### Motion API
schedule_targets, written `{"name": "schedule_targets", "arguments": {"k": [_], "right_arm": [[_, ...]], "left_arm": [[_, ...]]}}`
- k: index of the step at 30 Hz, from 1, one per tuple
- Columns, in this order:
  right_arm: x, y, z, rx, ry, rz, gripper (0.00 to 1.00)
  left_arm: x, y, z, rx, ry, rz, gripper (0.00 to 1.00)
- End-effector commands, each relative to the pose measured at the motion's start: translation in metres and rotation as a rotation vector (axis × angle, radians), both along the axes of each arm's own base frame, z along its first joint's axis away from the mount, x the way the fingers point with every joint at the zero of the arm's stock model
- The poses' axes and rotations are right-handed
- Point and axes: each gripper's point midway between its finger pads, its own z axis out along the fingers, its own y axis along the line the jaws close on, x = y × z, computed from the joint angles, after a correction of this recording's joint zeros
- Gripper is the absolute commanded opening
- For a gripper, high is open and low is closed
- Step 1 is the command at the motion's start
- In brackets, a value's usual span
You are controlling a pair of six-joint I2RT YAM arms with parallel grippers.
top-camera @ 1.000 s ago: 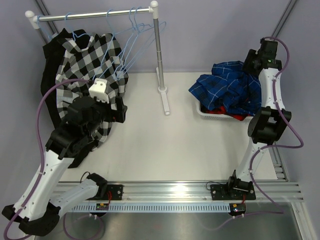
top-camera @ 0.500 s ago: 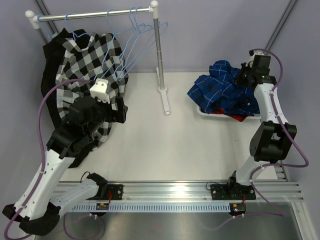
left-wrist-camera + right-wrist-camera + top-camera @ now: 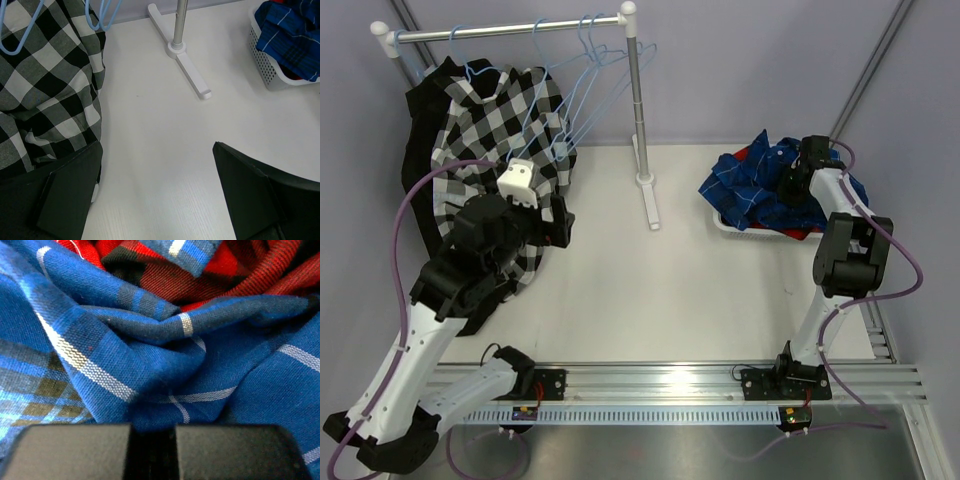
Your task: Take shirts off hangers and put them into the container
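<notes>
Holding the left gripper (image 3: 156, 150) spread wide and empty, high over the bare table (image 3: 160, 100), with the black-white check shirt (image 3: 45, 90) draping just beside its left finger. Probably waiting there to be close to the next garment while the other arm is busy.

Moving farther out and to the right: pressing the right gripper (image 3: 152, 440), clenched tight, nose-down into the blue shirt (image 3: 150, 365), with folds bunching right at the fingertips. Not showing whether a thin fold is being pinched between the pads or merely pushed, so leaving that open. Judging the purpose as tucking or tamping the cloth down, since part of that blue shirt is spilling over the rim of the container (image 3: 728, 225). Lying heaped in that container on top of the red-black plaid shirt (image 3: 165, 277), which is peeking out beneath and behind.

Reaching the far side: hanging the check shirt from the clothes rail (image 3: 510, 30) on a light-blue hanger, with the plain black shirt (image 3: 418, 130) hanging behind it at the left, neither yet taken off. Dangling bare beside them, several empty hangers (image 3: 585, 70), bunching toward the rail's upright. Leaving at least those two shirts to do, by this reading.
</notes>
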Motion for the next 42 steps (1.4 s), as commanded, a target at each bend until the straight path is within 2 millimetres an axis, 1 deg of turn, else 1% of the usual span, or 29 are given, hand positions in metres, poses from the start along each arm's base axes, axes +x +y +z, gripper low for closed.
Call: {"name": "schedule_targets", "arguments": {"k": [1,4,5,6,7,8,9,10,11,12,13,14,15,16,17,18,19,22,25,27,28,33,34,35,36,39,40,41,42], "right_arm": [[-0.043,-0.006,-0.045,-0.002,0.252,-0.046,0.04],[-0.044,-0.006,-0.054,0.000,0.278,-0.039,0.10],[-0.043,-0.008,-0.046,-0.012,0.256,-0.041,0.17],[-0.042,-0.009,-0.038,-0.023,0.233,-0.046,0.19],[-0.038,-0.010,-0.011,-0.041,0.140,-0.051,0.23],[-0.034,-0.011,0.008,-0.054,0.077,-0.055,0.37],[-0.032,-0.012,0.027,-0.066,0.016,-0.053,0.44],[-0.030,-0.013,0.067,-0.083,-0.099,-0.060,0.50],[-0.030,-0.012,0.087,-0.088,-0.152,-0.058,0.56],[-0.031,-0.012,0.106,-0.098,-0.198,-0.049,0.64],[-0.033,-0.011,0.143,-0.108,-0.293,-0.052,0.69],[-0.036,-0.010,0.162,-0.114,-0.342,-0.045,0.73],[-0.038,-0.009,0.180,-0.123,-0.384,-0.031,0.80],[-0.043,-0.008,0.197,-0.128,-0.421,-0.025,0.83],[-0.051,-0.007,0.228,-0.142,-0.494,-0.021,0.88],[-0.056,-0.005,0.242,-0.148,-0.523,-0.014,0.90],[-0.066,-0.004,0.266,-0.159,-0.574,-0.008,0.91],[-0.085,-0.007,0.299,-0.200,-0.641,-0.026,0.95],[-0.093,-0.019,0.316,-0.252,-0.660,-0.080,0.97],[-0.095,-0.027,0.315,-0.285,-0.622,-0.108,0.97],[-0.088,-0.031,0.320,-0.291,-0.622,-0.119,0.97],[-0.067,-0.037,0.320,-0.306,-0.577,-0.123,0.97],[-0.058,-0.040,0.320,-0.314,-0.573,-0.128,0.97],[-0.054,-0.043,0.319,-0.322,-0.567,-0.132,0.97],[-0.043,-0.046,0.314,-0.327,-0.552,-0.137,0.97],[-0.030,-0.057,0.308,-0.345,-0.534,-0.167,0.97],[-0.019,-0.060,0.301,-0.345,-0.518,-0.170,0.97],[-0.013,-0.064,0.297,-0.347,-0.509,-0.178,0.97],[-0.008,-0.066,0.300,-0.346,-0.523,-0.183,0.97]], "left_arm": [[-0.006,0.002,0.010,-0.027,-0.032,-0.007,0.99],[-0.009,0.004,0.011,-0.036,-0.038,-0.003,0.99],[-0.010,0.004,0.013,-0.041,-0.044,-0.003,0.99],[-0.011,0.005,0.013,-0.043,-0.046,-0.001,0.99],[-0.013,0.007,0.016,-0.046,-0.053,0.002,0.99],[-0.014,0.008,0.021,-0.049,-0.063,0.006,0.99],[-0.015,0.011,0.023,-0.047,-0.069,0.016,0.99],[-0.016,0.013,0.025,-0.046,-0.075,0.021,0.99],[-0.017,0.015,0.030,-0.049,-0.085,0.026,0.99],[-0.018,0.017,0.032,-0.046,-0.088,0.035,0.99],[-0.020,0.019,0.035,-0.049,-0.098,0.037,0.99],[-0.021,0.021,0.041,-0.053,-0.110,0.043,0.99],[-0.022,0.023,0.043,-0.052,-0.117,0.051,0.99],[-0.023,0.025,0.045,-0.052,-0.122,0.054,0.99],[-0.025,0.027,0.049,-0.056,-0.134,0.061,0.99],[-0.025,0.028,0.050,-0.057,-0.137,0.064,0.99],[-0.026,0.029,0.052,-0.058,-0.141,0.067,0.99],[-0.028,0.032,0.053,-0.061,-0.147,0.075,0.99],[-0.030,0.033,0.054,-0.065,-0.148,0.081,0.99],[-0.033,0.035,0.056,-0.074,-0.151,0.082,0.99],[-0.033,0.034,0.053,-0.072,-0.146,0.083,0.99],[-0.033,0.033,0.044,-0.067,-0.114,0.079,0.99],[-0.033,0.032,0.044,-0.071,-0.113,0.074,0.99],[-0.034,0.031,0.044,-0.075,-0.113,0.072,0.99],[-0.034,0.031,0.044,-0.078,-0.113,0.071,0.99],[-0.034,0.031,0.041,-0.077,-0.107,0.072,0.99],[-0.034,0.031,0.040,-0.075,-0.105,0.073,0.99],[-0.033,0.031,0.038,-0.071,-0.100,0.073,0.99],[-0.033,0.031,0.036,-0.068,-0.096,0.074,0.99]]}}
